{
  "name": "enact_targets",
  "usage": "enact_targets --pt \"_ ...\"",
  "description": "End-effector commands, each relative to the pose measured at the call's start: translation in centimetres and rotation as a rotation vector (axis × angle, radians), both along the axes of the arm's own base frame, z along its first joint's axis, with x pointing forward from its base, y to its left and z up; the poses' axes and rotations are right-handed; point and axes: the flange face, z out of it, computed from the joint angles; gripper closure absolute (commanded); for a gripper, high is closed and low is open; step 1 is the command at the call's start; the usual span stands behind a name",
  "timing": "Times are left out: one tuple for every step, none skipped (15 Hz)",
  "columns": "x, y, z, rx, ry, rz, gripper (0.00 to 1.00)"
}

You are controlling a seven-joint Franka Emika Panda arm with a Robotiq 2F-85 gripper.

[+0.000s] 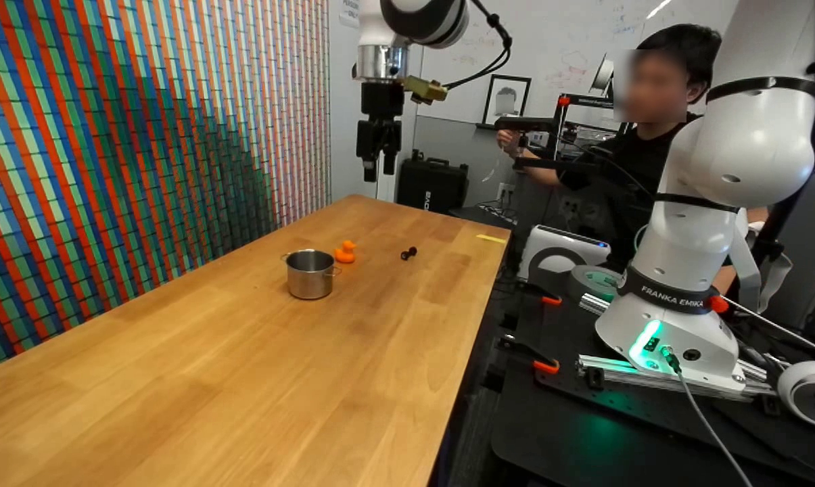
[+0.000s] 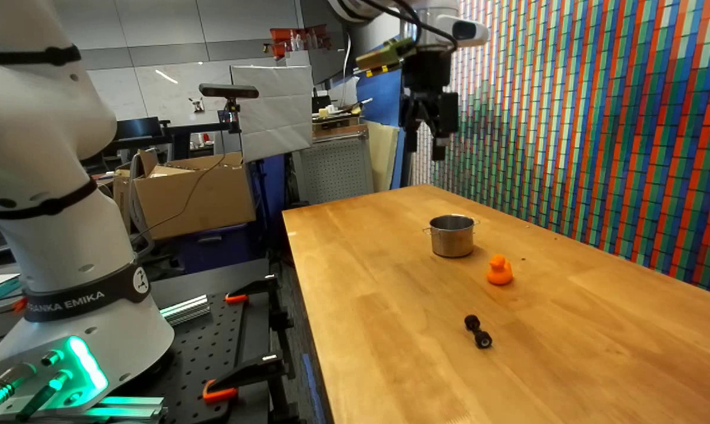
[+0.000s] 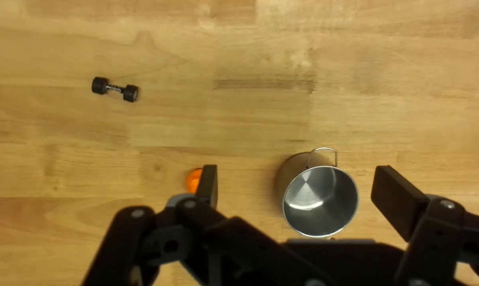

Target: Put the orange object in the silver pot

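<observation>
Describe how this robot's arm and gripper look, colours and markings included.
The arm is white and rounded, with black straps and a black base band lettered FRANKA EMIKA above a green light. Black cables loop beside a silver ring above the gripper, which is black with two blocky fingers.

On the table (image 1: 258,392) stand the pot (image 2: 452,242) and, near it but apart, the duck (image 2: 499,272), to the pot's right in both exterior views. The dumbbell (image 2: 478,331) lies farther from the pot, before both in an exterior view. Well above the table hangs the gripper (image 2: 425,148); in the wrist view the pot shows beneath, between its fingers (image 3: 400,201), the duck to the left, partly behind one finger, the dumbbell at upper left.
</observation>
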Motion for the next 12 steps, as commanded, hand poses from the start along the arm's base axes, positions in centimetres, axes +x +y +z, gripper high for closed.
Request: enact_targets --pt "6.0 -1.3 -4.6 -0.002 0.009 0.084 0.00" --pt "7.0 -1.6 -6.0 -0.005 0.016 0.102 0.00" --pt "7.9 -1.7 -7.3 -0.006 0.023 0.120 0.00" --pt "8.9 -1.7 -8.4 -0.014 0.024 0.140 0.00" --pt "9.7 -1.7 -9.3 -0.022 0.026 0.157 0.00" --pt "10.4 -1.7 -10.1 -0.029 0.026 0.173 0.00" --pt "10.9 -1.7 -11.1 -0.039 0.029 0.188 0.00" --pt "11.3 -1.8 -12.1 -0.056 0.032 0.203 0.00" --pt "11.6 -1.9 -13.0 -0.070 0.027 0.210 0.00" --pt "11.9 -2.2 -14.0 -0.083 0.024 0.218 0.00" --pt "12.0 -2.4 -15.2 -0.098 0.023 0.225 0.00" --pt "11.9 -2.6 -16.2 -0.108 0.025 0.232 0.00"
